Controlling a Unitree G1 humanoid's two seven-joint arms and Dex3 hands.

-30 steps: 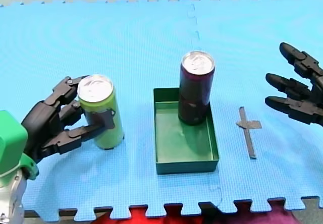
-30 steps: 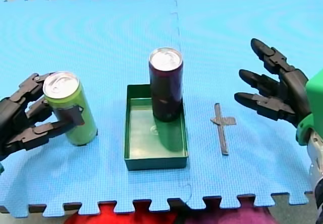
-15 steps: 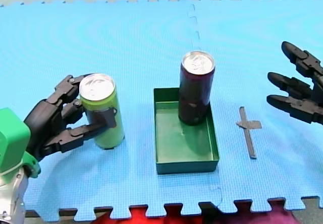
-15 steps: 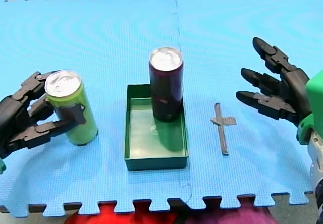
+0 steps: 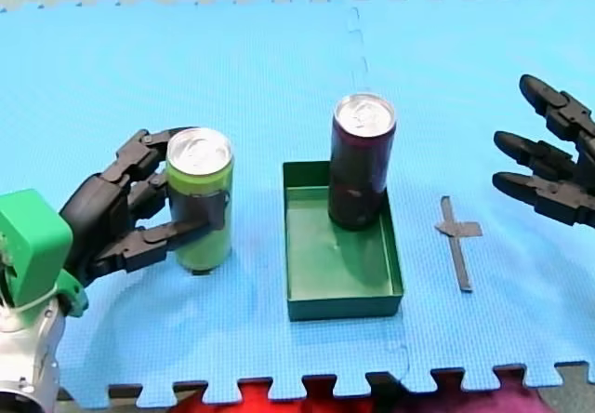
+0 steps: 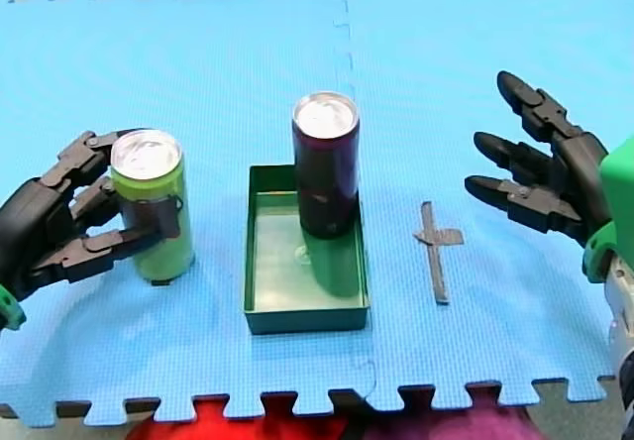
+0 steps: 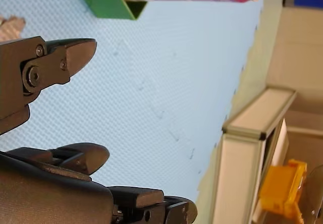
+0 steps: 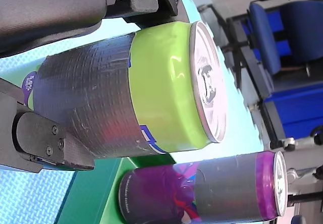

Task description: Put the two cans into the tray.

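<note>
Bench in front of me is covered w/ blue foam puzzle mat (image 5: 232, 50). Tile seam (image 5: 357, 32) runs front-to-back near the middle, w/ jigsaw teeth along near and far edges. Dark tape cross (image 5: 457, 242) is stuck to the mat on my R side. Sth red and purple (image 5: 307, 398) shows below the near edge. Bg from my wrists: blue office chair (image 8: 298, 12) on a black frame, pale cabinet (image 7: 237, 183), yellow-orange box (image 7: 283, 191) just beside it. Light is even, shadows soft.

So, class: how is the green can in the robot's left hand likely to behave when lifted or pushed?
The green can is tall and narrow, so a push near its top would probably tip it. Its smooth wall might slip, though the left hand grips its grey taped band, likely helping. Lying down, it would probably roll.
</note>
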